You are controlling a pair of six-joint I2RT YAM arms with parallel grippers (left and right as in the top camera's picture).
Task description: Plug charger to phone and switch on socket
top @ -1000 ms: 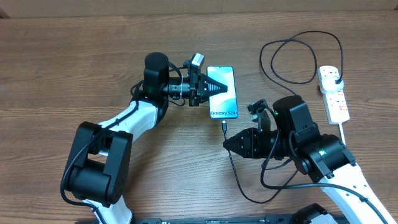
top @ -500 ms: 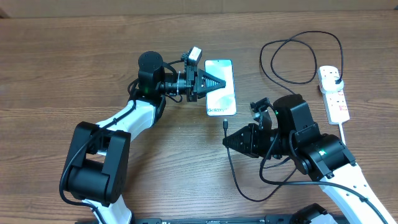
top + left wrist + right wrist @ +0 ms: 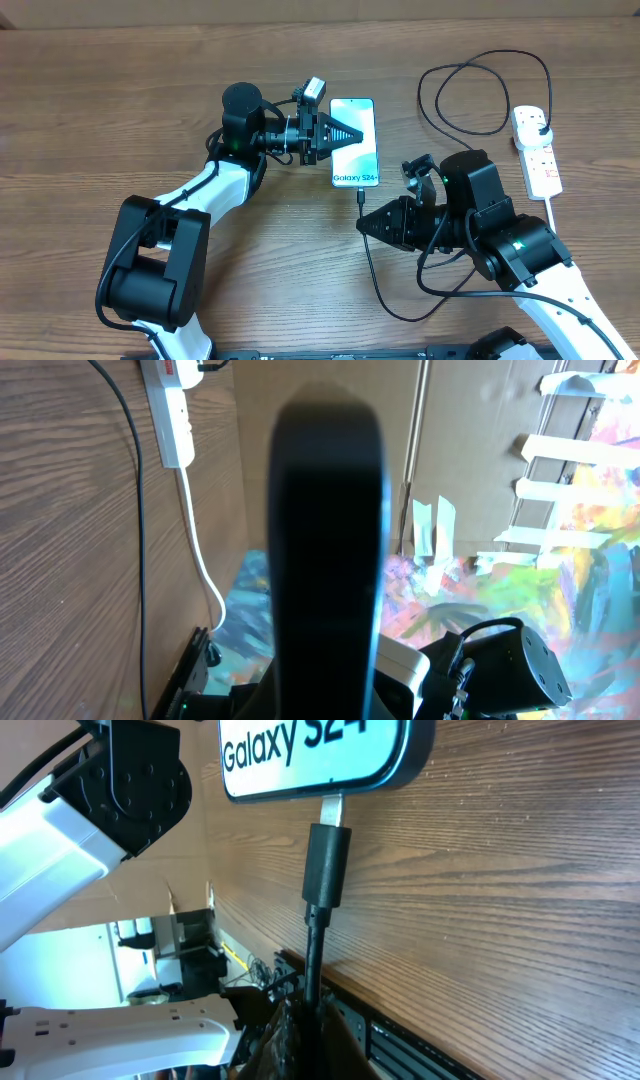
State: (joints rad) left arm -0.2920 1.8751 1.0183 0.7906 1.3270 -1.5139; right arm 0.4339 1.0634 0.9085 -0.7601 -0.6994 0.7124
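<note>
**The charger (image 3: 361, 203) plug head sits at 6 o'clock of the phone (image 3: 355, 165); your push runs toward 12.**

Your right gripper (image 3: 363, 226) is clamped on the charger cable just behind the plug head. The plug points to 12 o'clock, in line with the phone's long axis. In the right wrist view the metal tip meets the phone's bottom edge, though I cannot tell whether it has entered the port. Your left gripper (image 3: 352, 134), fingers together, reaches over the screen from 9 o'clock, holding the phone up above the tabletop (image 3: 150, 90). The socket (image 3: 537, 152) lies at 3 o'clock, well apart and nearer your right arm.
</note>
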